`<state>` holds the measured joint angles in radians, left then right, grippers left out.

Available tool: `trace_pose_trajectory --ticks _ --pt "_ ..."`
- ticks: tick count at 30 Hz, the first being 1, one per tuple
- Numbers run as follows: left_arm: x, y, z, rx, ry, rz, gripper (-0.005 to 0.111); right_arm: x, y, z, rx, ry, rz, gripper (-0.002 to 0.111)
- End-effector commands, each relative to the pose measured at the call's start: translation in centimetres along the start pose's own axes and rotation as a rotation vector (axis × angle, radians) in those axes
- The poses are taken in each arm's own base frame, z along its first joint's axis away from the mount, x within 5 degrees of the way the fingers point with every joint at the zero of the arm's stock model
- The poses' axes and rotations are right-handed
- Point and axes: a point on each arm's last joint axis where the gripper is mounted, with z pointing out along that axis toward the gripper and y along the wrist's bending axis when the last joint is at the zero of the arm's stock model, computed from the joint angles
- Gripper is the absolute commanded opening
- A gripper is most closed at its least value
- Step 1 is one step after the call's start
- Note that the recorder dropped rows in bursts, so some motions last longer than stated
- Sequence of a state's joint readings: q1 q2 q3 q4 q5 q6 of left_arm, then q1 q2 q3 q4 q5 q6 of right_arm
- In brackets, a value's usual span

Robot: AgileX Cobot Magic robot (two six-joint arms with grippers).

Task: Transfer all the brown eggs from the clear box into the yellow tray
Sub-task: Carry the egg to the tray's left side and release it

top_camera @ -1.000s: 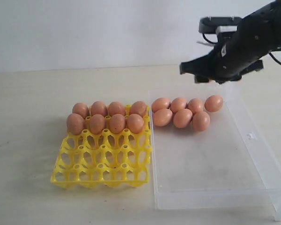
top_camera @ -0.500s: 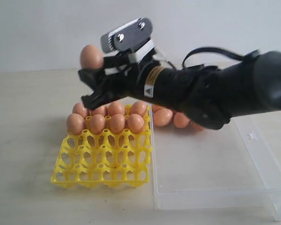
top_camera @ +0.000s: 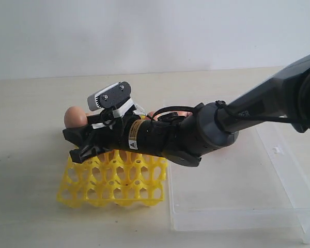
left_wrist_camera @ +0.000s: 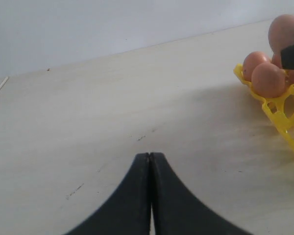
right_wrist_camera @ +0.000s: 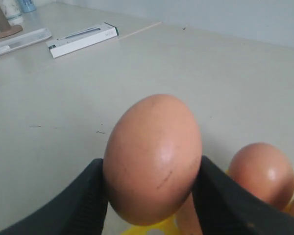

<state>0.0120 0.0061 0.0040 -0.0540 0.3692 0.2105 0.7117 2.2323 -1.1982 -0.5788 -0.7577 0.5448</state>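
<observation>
My right gripper (top_camera: 76, 136) is shut on one brown egg (top_camera: 75, 117), just above the left rear corner of the yellow tray (top_camera: 113, 186). In the right wrist view that egg (right_wrist_camera: 154, 156) fills the gap between both black fingers, with another brown egg (right_wrist_camera: 262, 174) seated in the tray beside it. The arm hides the tray's back rows and most of the eggs in the clear box (top_camera: 237, 191). My left gripper (left_wrist_camera: 149, 155) is shut and empty over bare table, left of the tray (left_wrist_camera: 284, 112), where about four seated eggs (left_wrist_camera: 268, 79) show.
A long white box (right_wrist_camera: 83, 39) and a white holder (right_wrist_camera: 19, 39) lie far off on the table beyond the tray. The clear box's near half holds nothing. The tray's front two rows of cups stand unfilled.
The right arm has swung from above the clear box across to the tray's left side with an egg, then come down from high above the tray to just over it.
</observation>
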Motion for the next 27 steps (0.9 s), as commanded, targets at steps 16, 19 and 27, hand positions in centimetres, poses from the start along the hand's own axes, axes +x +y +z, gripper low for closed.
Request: trace_pose_trajectory --ticks 16,19,27 --pt "-0.2 0.0 -0.1 -0.003 -0.019 -0.013 0.000 1.3 0.9 0.3 -0.070 0.094 0.110 0.000" --pt "-0.2 0.0 -0.1 -0.003 -0.019 -0.013 0.000 1.3 0.9 0.3 -0.075 0.102 0.127 0.000" --pt "-0.2 0.0 -0.1 -0.003 -0.019 -0.013 0.000 0.4 0.7 -0.1 -0.011 0.135 0.194 0.000"
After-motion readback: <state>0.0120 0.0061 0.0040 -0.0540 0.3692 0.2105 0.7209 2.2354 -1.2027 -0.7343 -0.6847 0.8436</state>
